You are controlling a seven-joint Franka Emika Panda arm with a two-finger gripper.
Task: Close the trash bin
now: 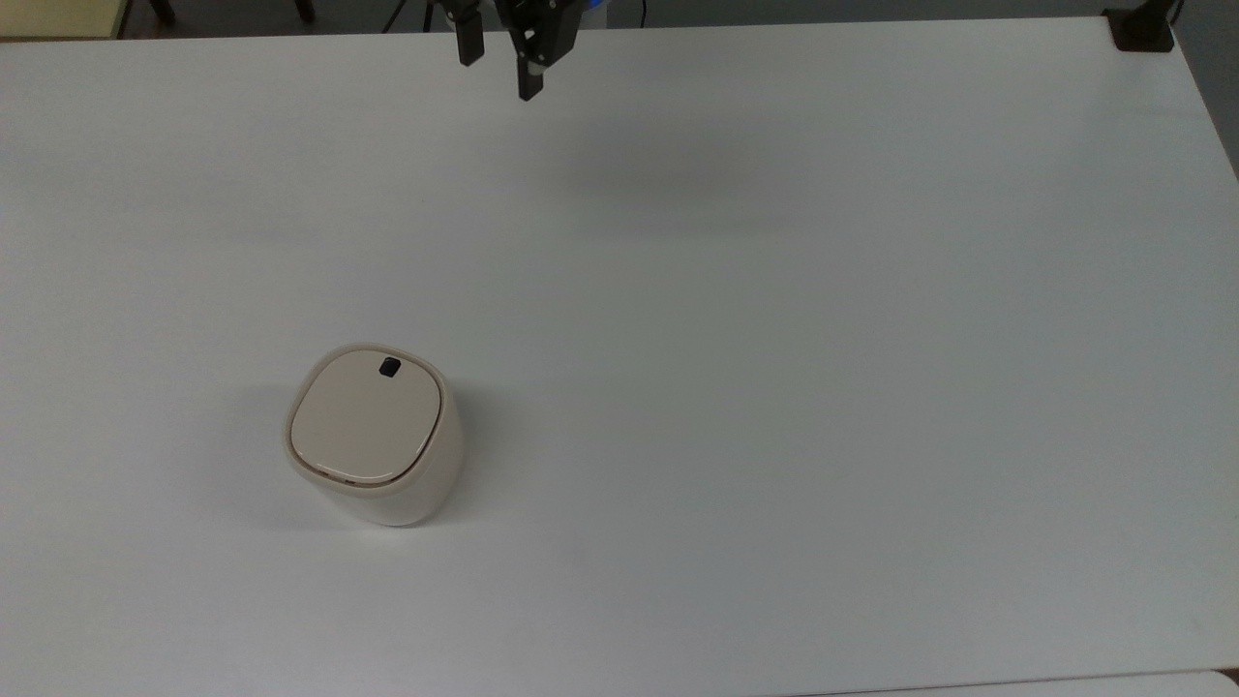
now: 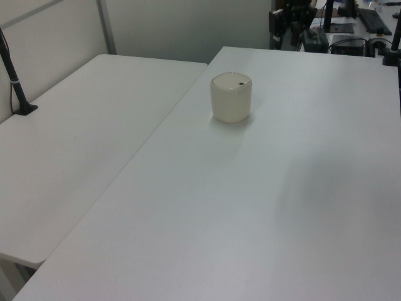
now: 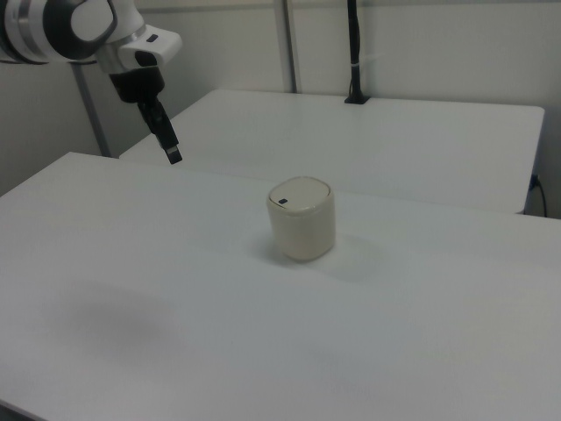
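White counter (image 1: 774, 387) carries the trash bin (image 1: 373, 436), lid (image 1: 368, 418) down flat, black latch button (image 1: 389, 367) on the side facing the pincer (image 1: 498, 63), which hangs well apart, fingers spread, holding nothing

1. The top view looks steeply down on the white rectangular table (image 1: 774, 339) from above its near long edge; the far edge runs along the frame's top, where the black two-finger gripper (image 1: 498, 63) hangs.
2. The left view stands higher and farther back, looking obliquely along the table (image 2: 250, 200) toward the gripper (image 2: 285, 25) at the far end.
3. The right view sits lower and nearer, facing across the table (image 3: 175, 307), with the gripper (image 3: 173, 154) at the right view's upper left.
4. All three share the tabletop and the small cream-white plastic bin with a flat beige lid (image 1: 371, 433) (image 2: 231, 96) (image 3: 301, 217).
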